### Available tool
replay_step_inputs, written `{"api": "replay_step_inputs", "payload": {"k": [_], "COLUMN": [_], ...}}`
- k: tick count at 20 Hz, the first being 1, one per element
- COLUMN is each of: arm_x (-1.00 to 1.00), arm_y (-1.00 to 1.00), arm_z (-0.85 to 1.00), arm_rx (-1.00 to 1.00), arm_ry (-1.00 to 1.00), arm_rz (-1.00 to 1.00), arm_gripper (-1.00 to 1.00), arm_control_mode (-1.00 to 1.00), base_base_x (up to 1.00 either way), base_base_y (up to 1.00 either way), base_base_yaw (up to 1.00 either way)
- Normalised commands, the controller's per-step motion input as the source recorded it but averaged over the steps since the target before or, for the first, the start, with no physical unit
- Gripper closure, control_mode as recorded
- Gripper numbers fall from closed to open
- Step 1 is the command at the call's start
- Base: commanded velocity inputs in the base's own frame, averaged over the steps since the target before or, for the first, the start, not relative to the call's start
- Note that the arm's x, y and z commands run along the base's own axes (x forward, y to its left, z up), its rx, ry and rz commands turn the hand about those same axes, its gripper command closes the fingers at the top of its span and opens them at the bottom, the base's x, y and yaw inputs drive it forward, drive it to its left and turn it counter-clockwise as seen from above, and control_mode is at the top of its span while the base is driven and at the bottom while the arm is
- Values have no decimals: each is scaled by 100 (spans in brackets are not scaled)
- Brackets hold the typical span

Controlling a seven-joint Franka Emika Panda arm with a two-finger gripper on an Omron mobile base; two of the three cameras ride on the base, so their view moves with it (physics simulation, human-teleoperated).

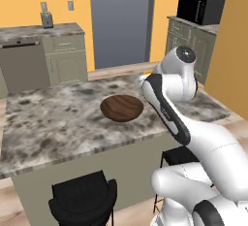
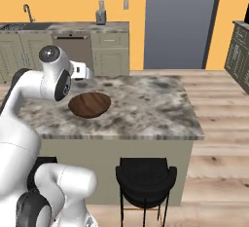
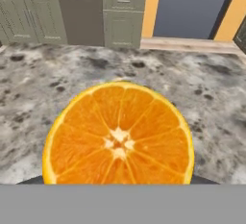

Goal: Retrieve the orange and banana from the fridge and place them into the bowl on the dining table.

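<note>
The orange (image 3: 119,134) sits right in front of the hand camera, its cut-like segmented face towards me, and it hides both fingertips. It hangs above the marbled dining table (image 1: 48,118) (image 2: 146,104) (image 3: 206,88). My gripper (image 1: 144,78) (image 2: 85,72) is shut on the orange, just past the far rim of the bowl. The dark-brown wooden bowl (image 1: 122,107) (image 2: 89,104) rests on the table with nothing in it. The banana and the fridge are out of view.
Black stools (image 1: 85,196) (image 2: 145,179) stand at the table's near side. Wall counters with a dishwasher (image 3: 80,16) and a toaster (image 1: 47,20) run along the back. A tall plain grey panel (image 1: 121,21) stands behind, and a microwave (image 1: 199,8) sits at the right.
</note>
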Motion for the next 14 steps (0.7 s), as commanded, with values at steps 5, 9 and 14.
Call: {"api": "replay_step_inputs", "payload": {"k": [5, 9, 14], "arm_x": [45, 44, 45], "arm_y": [21, 2, 0], "arm_z": [-46, -40, -49], "arm_rx": [0, 0, 0], "arm_ry": [15, 2, 0], "arm_rz": [0, 0, 0], "arm_gripper": [100, 100, 100], "arm_control_mode": [-100, -100, -100], "base_base_x": [0, 0, 0], "base_base_y": [0, 0, 0], "base_base_yaw": [0, 0, 0]}}
